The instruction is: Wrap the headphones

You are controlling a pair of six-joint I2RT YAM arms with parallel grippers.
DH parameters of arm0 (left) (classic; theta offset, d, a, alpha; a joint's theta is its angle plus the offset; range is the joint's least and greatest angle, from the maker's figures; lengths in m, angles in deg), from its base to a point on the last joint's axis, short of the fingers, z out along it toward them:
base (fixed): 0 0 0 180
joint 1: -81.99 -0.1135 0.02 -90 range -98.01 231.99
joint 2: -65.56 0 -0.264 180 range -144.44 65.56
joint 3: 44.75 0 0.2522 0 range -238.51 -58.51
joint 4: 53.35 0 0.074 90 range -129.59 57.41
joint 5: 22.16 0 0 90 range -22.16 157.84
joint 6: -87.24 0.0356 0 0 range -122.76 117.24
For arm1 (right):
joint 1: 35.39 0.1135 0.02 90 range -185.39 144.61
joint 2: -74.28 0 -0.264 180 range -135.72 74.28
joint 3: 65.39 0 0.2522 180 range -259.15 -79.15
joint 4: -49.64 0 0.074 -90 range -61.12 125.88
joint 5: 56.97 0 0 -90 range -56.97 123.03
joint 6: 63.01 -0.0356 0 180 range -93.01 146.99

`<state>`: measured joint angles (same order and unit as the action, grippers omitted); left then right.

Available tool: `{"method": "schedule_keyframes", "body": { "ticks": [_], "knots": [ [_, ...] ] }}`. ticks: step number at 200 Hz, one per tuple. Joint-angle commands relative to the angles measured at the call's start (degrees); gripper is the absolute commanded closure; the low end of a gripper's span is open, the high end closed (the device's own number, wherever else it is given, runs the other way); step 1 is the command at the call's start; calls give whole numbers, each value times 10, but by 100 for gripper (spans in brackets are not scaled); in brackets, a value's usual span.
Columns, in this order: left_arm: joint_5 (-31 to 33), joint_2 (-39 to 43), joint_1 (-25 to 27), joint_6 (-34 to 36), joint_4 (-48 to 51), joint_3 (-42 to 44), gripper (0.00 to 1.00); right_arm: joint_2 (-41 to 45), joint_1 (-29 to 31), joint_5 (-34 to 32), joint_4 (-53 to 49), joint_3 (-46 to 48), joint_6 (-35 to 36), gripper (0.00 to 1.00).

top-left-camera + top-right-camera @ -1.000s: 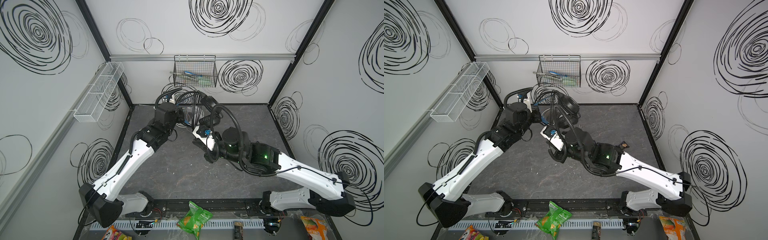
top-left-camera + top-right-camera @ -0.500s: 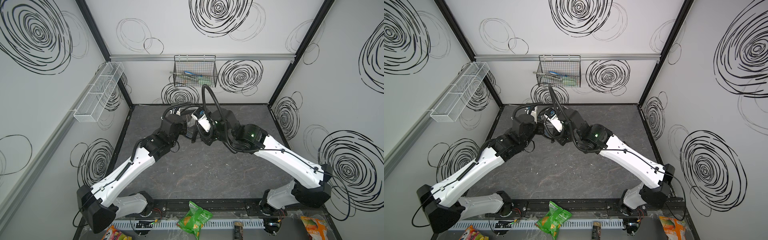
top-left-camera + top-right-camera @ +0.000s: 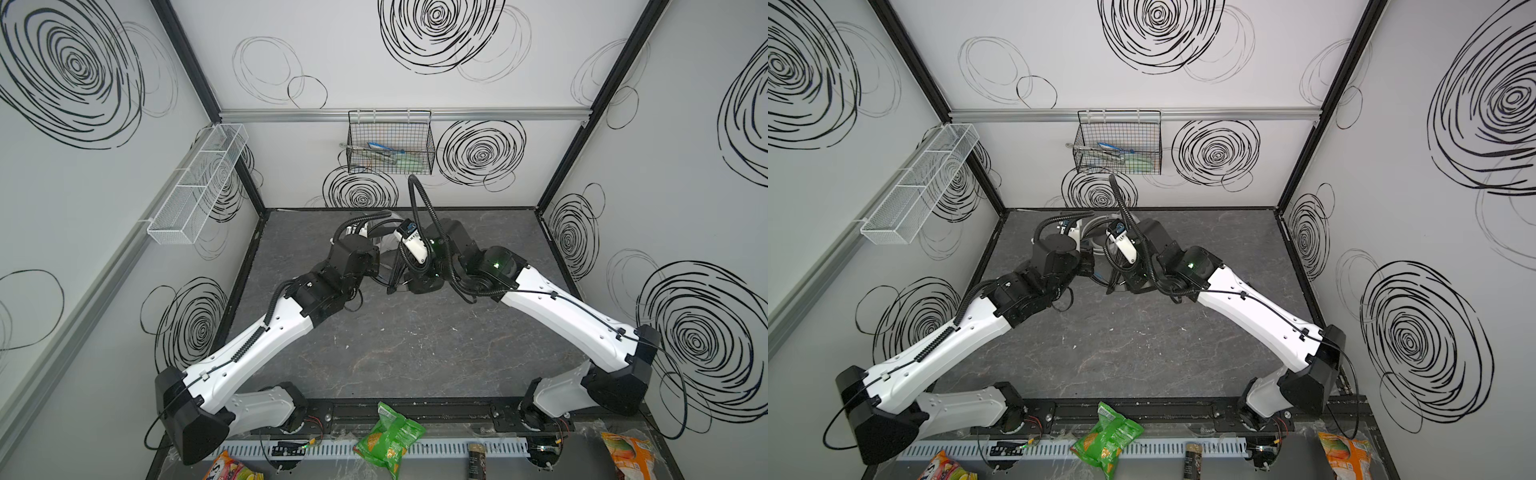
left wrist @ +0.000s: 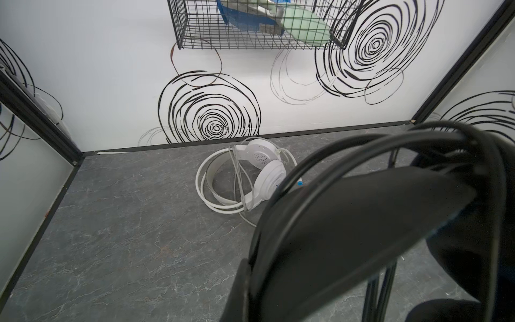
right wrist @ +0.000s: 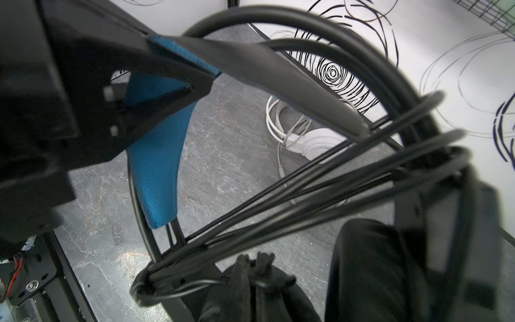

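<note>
The black headphones (image 4: 348,223) hang above the table's back middle, black cable (image 5: 320,195) looped several times across the band. My left gripper (image 4: 250,281) is shut on the headband (image 5: 264,67), beside its blue lining (image 5: 156,172). My right gripper (image 5: 255,260) is shut on a thin strand of the black cable near an ear cup (image 5: 373,267). In both top views the two wrists meet over them, left gripper (image 3: 376,268) and right gripper (image 3: 405,276) close together, fingers hidden. The white headphones (image 4: 264,172) (image 5: 315,142) lie by the back wall, white cable coiled round them, partly hidden (image 3: 388,241) (image 3: 1098,232).
A black wire basket (image 3: 390,145) hangs on the back wall above the work spot. A white mesh shelf (image 3: 195,187) sits on the left wall. Snack bags (image 3: 388,440) (image 3: 627,453) and a small dark can (image 3: 473,457) lie beyond the front rail.
Over the last second my right arm unfolded and its wrist went toward the back wall. The left wrist came lower and nearer the middle. Both grips held; little moved in the last half second.
</note>
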<state>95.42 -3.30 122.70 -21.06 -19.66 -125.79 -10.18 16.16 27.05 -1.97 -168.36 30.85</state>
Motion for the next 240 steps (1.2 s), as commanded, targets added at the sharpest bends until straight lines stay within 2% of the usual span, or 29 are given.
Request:
{"method": "schedule_keyframes", "body": {
  "ticks": [1,29,55,107,141,217,240],
  "knots": [
    [-45,14,19,-48,-56,-10,100,-19,-31,-11,39,5,-3,100],
    [-66,15,30,-60,-59,-6,100,-31,-39,1,59,5,0,100],
    [-99,16,32,-88,-68,3,100,-23,-44,16,97,27,-2,95],
    [-107,15,41,-89,-63,2,100,0,-48,20,127,56,-2,69],
    [-118,13,40,-89,-63,1,100,21,-48,30,148,77,0,56],
    [-128,16,18,-111,-50,15,100,40,-47,39,131,93,-20,55],
    [-134,10,11,-115,-43,20,100,56,-41,46,127,106,-35,51]
  ]
}}
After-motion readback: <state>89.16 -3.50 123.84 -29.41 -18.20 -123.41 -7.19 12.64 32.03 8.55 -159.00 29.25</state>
